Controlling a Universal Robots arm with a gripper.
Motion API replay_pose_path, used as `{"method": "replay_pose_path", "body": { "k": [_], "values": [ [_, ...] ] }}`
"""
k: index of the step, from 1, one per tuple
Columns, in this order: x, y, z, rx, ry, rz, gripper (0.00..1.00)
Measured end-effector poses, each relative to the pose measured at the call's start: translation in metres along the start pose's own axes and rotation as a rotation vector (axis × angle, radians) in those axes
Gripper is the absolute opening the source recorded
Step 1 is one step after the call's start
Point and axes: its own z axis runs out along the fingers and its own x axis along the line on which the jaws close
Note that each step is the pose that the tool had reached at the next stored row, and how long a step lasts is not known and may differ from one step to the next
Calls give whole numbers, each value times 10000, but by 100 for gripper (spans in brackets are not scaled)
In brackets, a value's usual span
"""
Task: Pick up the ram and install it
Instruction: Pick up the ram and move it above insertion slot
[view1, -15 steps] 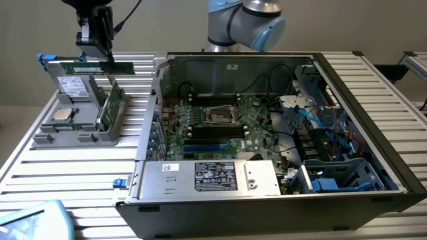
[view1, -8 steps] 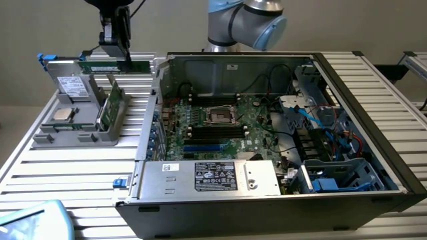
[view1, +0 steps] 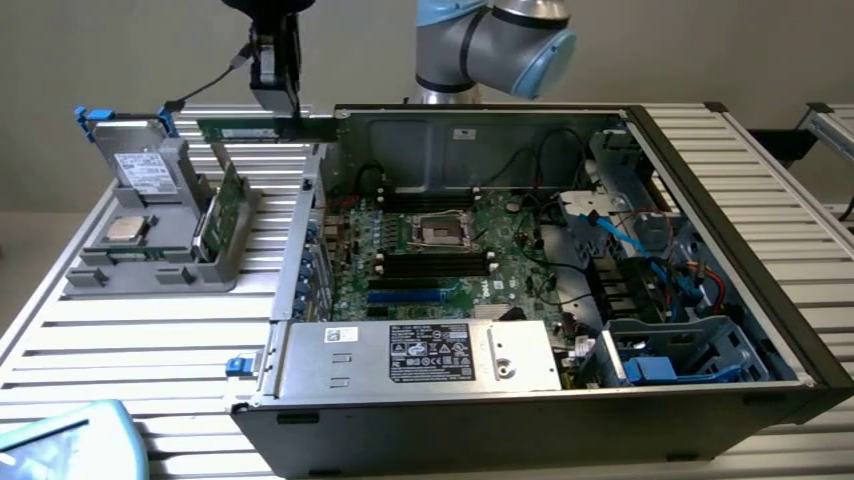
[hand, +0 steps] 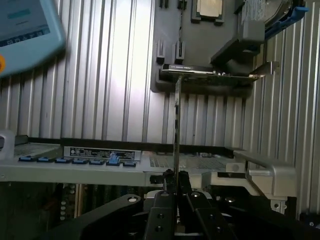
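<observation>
A: Where is the ram (view1: 243, 131) now?
B: The ram is in the air, lying level, clamped firmly between the fingers (hand: 161, 200) of the gripper (view1: 276, 108).
A: And seen from the motherboard (view1: 454, 268)?
B: At about eleven o'clock from it, over the corner of the computer case (view1: 534, 432). The gray holder (view1: 150, 262) stands at seven o'clock from the ram.

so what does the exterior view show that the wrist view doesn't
Exterior view: the motherboard's processor socket, the labelled power supply and the arm's blue-capped joint. Wrist view: the ram edge-on, a thin line running out from the shut pincer. Both: the pincer holding the ram, the grey holder with the silver processor, and a pale blue device.
</observation>
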Motion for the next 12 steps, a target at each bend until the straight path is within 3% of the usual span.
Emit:
{"method": "replay_pose_path", "body": {
  "k": [5, 12],
  "values": [
    [13, -224, -22, 6, -85, -8, 14],
    [33, -541, -67, 6, -98, -8, 14]
  ]
}}
